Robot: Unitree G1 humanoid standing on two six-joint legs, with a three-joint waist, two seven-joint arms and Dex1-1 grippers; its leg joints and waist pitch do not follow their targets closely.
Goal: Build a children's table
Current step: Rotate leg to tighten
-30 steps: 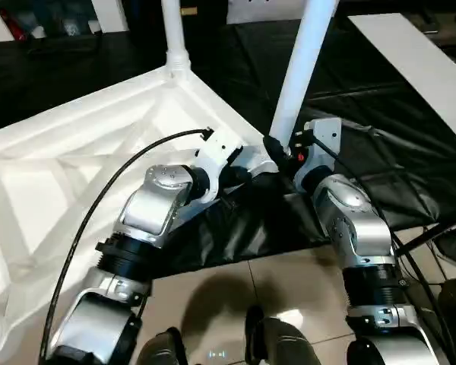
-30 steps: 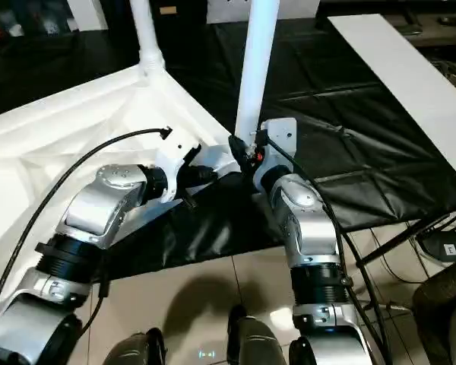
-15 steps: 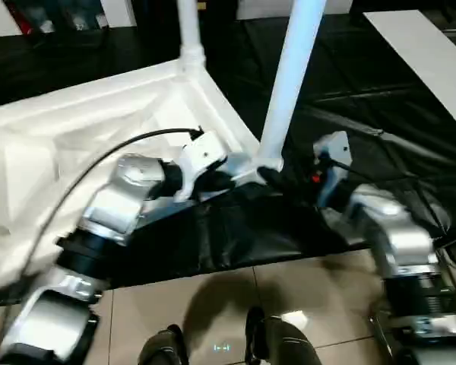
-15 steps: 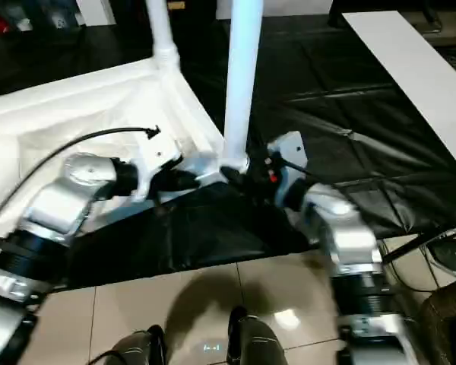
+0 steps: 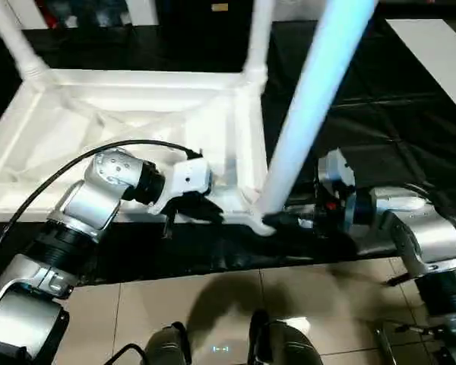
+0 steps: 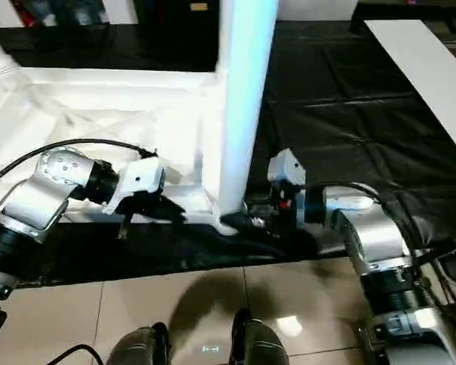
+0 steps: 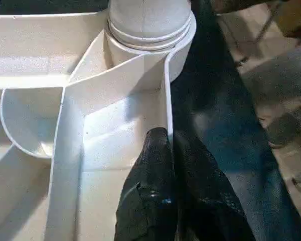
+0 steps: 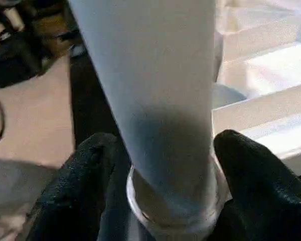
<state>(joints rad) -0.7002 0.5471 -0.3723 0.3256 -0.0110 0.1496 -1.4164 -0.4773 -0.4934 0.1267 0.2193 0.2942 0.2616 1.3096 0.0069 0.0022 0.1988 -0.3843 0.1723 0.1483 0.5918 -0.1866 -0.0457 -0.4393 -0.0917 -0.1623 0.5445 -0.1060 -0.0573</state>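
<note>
From the head camera I see the white table [image 5: 137, 114] lying upside down on the black worktable [image 5: 380, 129], and both my grippers have stayed near the same table corner since a second ago, with floor open below the near edge. In my left wrist view the left gripper [image 7: 169, 145] is pinched tight on the table's thin rim. In my right wrist view the right gripper [image 8: 163, 160] has its fingers [image 8: 251, 165] spread around the near leg [image 8: 155, 100] at its socket, but I cannot tell if they squeeze it.
</note>
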